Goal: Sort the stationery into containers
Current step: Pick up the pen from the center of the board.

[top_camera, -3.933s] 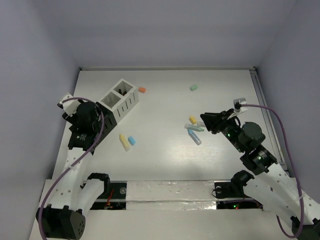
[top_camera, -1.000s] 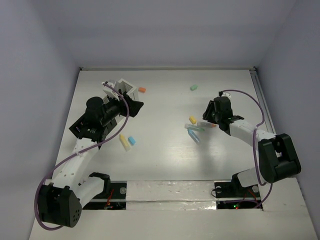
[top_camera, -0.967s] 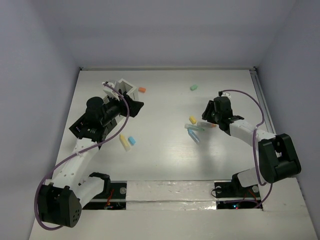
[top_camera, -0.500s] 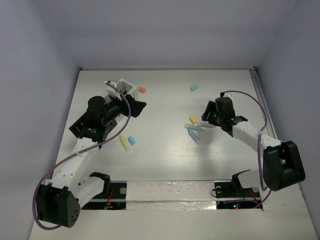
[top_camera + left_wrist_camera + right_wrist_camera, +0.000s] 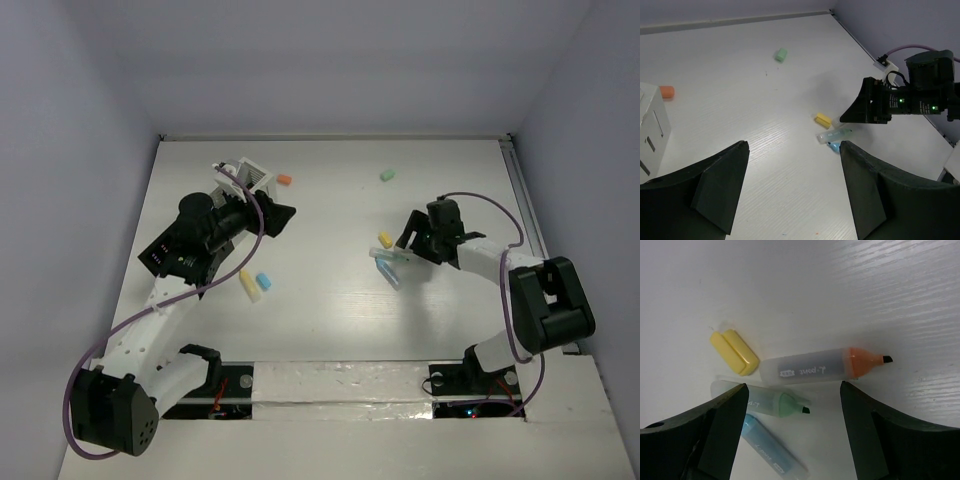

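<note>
**Right arm lines up a pick from the marker cluster**

Over the table (image 5: 330, 300), the left arm hangs beside the white container (image 5: 256, 172), left gripper (image 5: 794, 150) spread and empty. The right arm reaches low, with the right gripper (image 5: 792, 390) spread just short of the orange-tipped marker (image 5: 812, 370). The marker lies lengthwise across the gap, so the wrist likely needs turning before the gripper closes.

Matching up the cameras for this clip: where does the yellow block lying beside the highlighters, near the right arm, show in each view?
Top external: yellow block, right of centre.
Left wrist: yellow block, just right of centre.
Right wrist: yellow block, upper left.
Shared landmark: the blue highlighter, lying close by the block in all three.
</note>
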